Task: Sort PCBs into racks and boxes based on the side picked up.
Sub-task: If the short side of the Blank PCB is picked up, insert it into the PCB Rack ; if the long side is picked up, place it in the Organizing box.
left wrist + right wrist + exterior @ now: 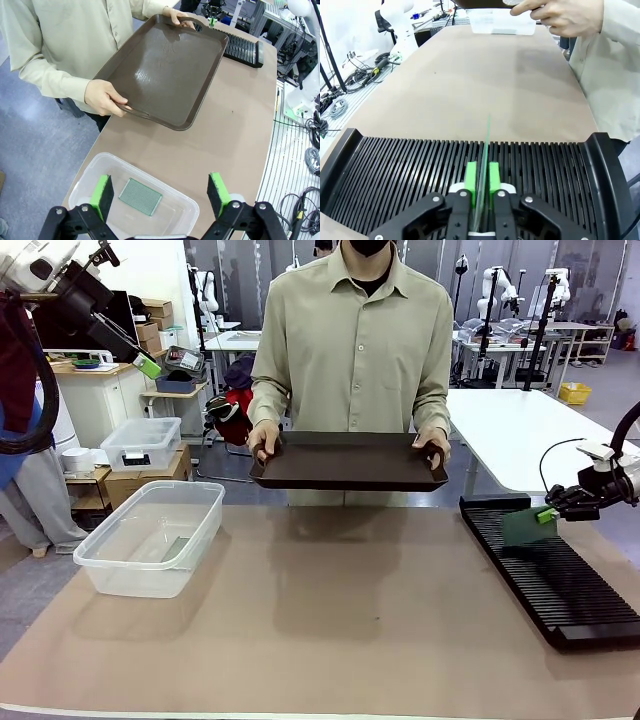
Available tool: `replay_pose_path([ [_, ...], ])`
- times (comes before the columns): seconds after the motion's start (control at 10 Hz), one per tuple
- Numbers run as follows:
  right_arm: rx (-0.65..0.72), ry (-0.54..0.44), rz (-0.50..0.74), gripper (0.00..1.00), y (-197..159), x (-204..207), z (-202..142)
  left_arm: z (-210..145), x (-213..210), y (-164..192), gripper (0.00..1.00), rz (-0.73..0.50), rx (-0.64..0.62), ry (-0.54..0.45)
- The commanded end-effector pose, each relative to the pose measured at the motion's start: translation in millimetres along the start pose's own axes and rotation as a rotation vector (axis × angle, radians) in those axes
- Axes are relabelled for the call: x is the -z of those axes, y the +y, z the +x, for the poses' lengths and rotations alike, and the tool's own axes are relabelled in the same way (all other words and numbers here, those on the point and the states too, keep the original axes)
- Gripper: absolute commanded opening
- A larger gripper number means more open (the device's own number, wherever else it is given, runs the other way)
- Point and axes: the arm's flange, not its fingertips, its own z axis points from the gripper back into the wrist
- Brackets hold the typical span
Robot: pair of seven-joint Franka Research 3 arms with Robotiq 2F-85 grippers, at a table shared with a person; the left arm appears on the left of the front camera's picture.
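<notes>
Your right gripper (481,192) has its jaws clamped on one PCB (484,165), edge-on over the rack (395,175), lower frame. Left gripper (162,192) jaws apart above the box (95,172) holding the second PCB (140,196).

A dark brown rectangular tray (348,461) with raised edges and cut-out handles is held level above the far edge of the tan tabletop (330,620). A person in a khaki button shirt (352,335) stands behind it. Past the table's left end, a smaller clear lidded bin (141,443) rests on cardboard boxes (128,480). A white table (530,430) stands to the right, and a yellow crate (574,393) sits on the floor farther back.
</notes>
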Motion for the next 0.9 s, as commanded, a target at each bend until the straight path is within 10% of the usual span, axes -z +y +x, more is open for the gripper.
replay_pose_path([
  [0.0,0.019,0.011,0.019,0.36,-7,-1,4,-1,0,-1,1.00,-0.001,0.002,0.001],
  [0.6,-0.021,0.021,-0.015,0.96,-3,-9,15,-1,0,-1,1.00,-0.001,0.002,0.001],
  [0.8,-0.042,0.034,-0.057,1.00,6,-22,35,-1,0,-1,1.00,-0.001,0.002,0.001],
])
